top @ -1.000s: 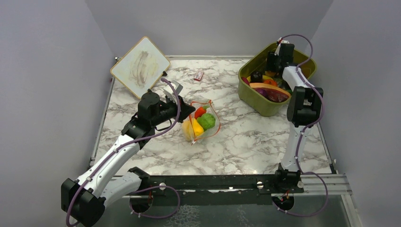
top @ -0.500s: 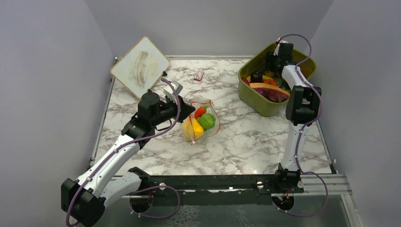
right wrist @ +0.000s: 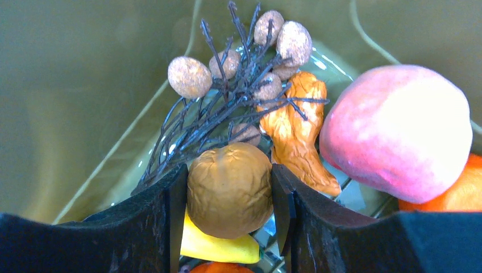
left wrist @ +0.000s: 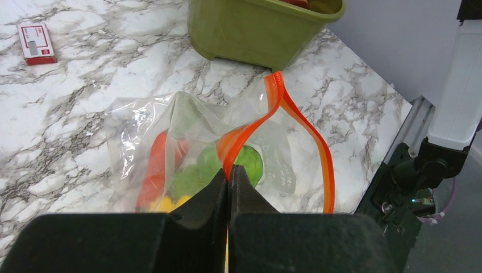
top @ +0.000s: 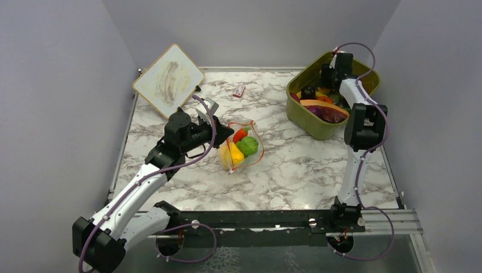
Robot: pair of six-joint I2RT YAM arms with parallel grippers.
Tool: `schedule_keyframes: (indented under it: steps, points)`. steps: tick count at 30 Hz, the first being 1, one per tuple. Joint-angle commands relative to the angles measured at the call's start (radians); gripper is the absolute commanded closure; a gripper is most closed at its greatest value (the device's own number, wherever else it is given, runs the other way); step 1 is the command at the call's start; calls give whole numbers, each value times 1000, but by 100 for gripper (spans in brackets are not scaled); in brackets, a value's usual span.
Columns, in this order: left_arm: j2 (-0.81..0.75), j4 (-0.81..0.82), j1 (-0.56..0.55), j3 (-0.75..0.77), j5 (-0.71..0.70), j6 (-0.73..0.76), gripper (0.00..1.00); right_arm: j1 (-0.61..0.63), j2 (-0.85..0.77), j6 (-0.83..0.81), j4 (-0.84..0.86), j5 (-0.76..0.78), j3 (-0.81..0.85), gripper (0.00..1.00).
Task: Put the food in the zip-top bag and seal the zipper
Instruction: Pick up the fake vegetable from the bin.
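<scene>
The clear zip-top bag lies mid-table with its mouth open. It holds red, green and yellow toy food. My left gripper is shut on the orange-red zipper and holds that edge up; in the left wrist view the left gripper pinches the strip between its tips. My right gripper reaches down into the olive tub. In the right wrist view the right gripper is shut on a brown walnut, with both jaws touching its sides.
The tub holds more toy food: a pink peach, an orange-brown ginger root, a dark twig with brown balls and a yellow piece. A red-white packet and a leaning board are at the back left.
Almost nothing has moved. My left arm has hardly moved while still holding the zipper. My right gripper has stayed inside the tub.
</scene>
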Motion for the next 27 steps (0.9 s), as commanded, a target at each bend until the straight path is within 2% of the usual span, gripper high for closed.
schedule_keyframes:
  steps: [1, 7, 19, 27]
  points:
    - [-23, 27, 0, -7, -26, 17, 100, -7, -133, 21, -22, -24, -74, 58]
    - [-21, 23, 1, -7, -46, 20, 100, -4, -329, 52, 91, -20, -328, 60]
    - [-14, 24, 1, -12, -53, 18, 100, 22, -598, 100, 34, -60, -434, 61]
    - [-15, 26, 1, -20, -82, 25, 100, 145, -832, 137, 48, -142, -613, 61]
